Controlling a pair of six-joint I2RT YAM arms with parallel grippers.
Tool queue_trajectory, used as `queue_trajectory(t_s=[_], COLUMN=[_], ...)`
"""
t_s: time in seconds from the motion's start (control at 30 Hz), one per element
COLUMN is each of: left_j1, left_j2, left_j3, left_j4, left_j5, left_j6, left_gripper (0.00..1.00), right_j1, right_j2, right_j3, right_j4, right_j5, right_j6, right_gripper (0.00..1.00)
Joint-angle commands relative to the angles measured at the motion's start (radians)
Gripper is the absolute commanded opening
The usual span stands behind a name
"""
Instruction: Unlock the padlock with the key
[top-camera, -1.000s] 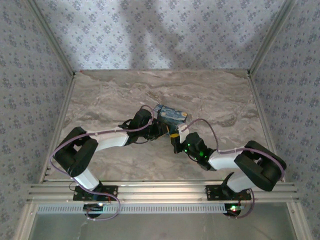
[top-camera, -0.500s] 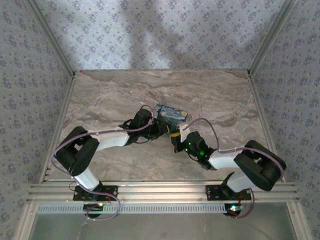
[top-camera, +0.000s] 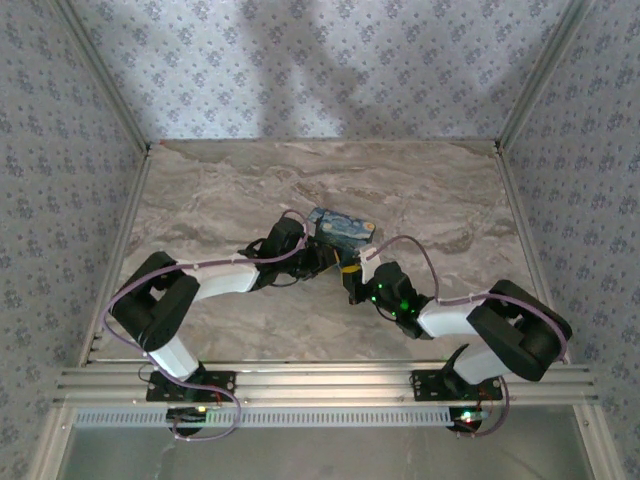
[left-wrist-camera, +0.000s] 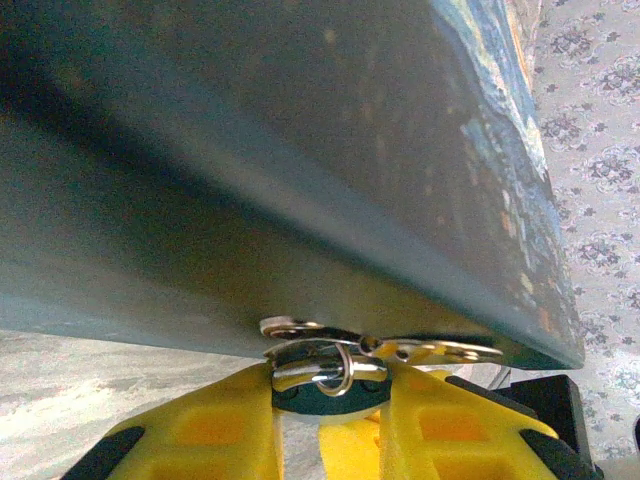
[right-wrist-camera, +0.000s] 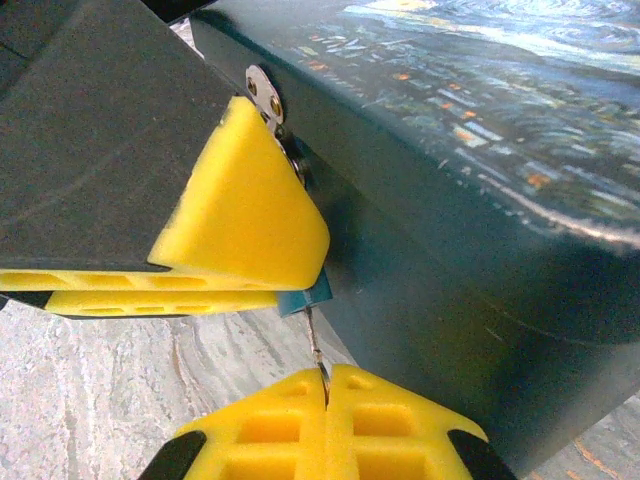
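Item 1, printed box (top-camera: 342, 228): blue-and-yellow swirl painting on the lid. I saw it resting on the marble-patterned table (top-camera: 220, 190), near the middle, with both arms meeting at its near side.

Item 2, hasp plate (right-wrist-camera: 262, 92): pale metal, riveted to the box's dark teal front wall.

Item 3, padlock (right-wrist-camera: 305, 298): tiny, teal-blue. I found it hanging at the hasp against the box's front wall. On the right wrist camera only a corner of its body showed under a yellow pad. On the left wrist camera its shiny shackle (left-wrist-camera: 318, 368) sat just beneath the box's lower edge.

Item 4, left gripper (left-wrist-camera: 328, 400): I noted its yellow fingers (left-wrist-camera: 205, 435) pinching the padlock from both sides, with one pad lying flat against the box wall.

Item 5, key (right-wrist-camera: 317, 350): a thin metal blade seen edge-on, running up to the padlock's underside. I could not tell how deep it sat.

Item 6, right gripper (right-wrist-camera: 325, 425): fingers pressed together on the key, just below the padlock and close to the box's front.
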Motion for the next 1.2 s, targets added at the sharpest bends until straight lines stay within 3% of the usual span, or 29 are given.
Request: queue_trajectory(t_s=[0.0,0.43,0.6,0.87,1.17], left_j1=[-0.035,-0.036,-0.037,-0.038,-0.038], left_j2=[0.015,0.015,0.017,0.022,0.031], left_j3=[0.022,0.023,0.024,0.02,0.021], left_j4=[0.007,0.006,0.007,0.014,0.031], left_j5=[0.063,0.068,0.065,0.059,0.055], left_j6=[-0.018,-0.03,-0.035,-0.037,-0.047], left_gripper=[0.24,0.24,0.25,0.25,0.25], right_j1=[0.004,0.024,0.024,-0.032,-0.039], right_j2=[0.001,0.022,0.036,0.011,0.004], right_j3=[0.056,0.077,0.078,0.074,0.077], right_j4=[0.093,0.068,0.099,0.123,0.117], right_j5=[-0.012,0.073,0.045,-0.092,-0.137], right_j6=[-0.03,-0.181,-0.176,-0.03,-0.012], right_gripper=[0.0,0.0,0.0,0.0,0.0])
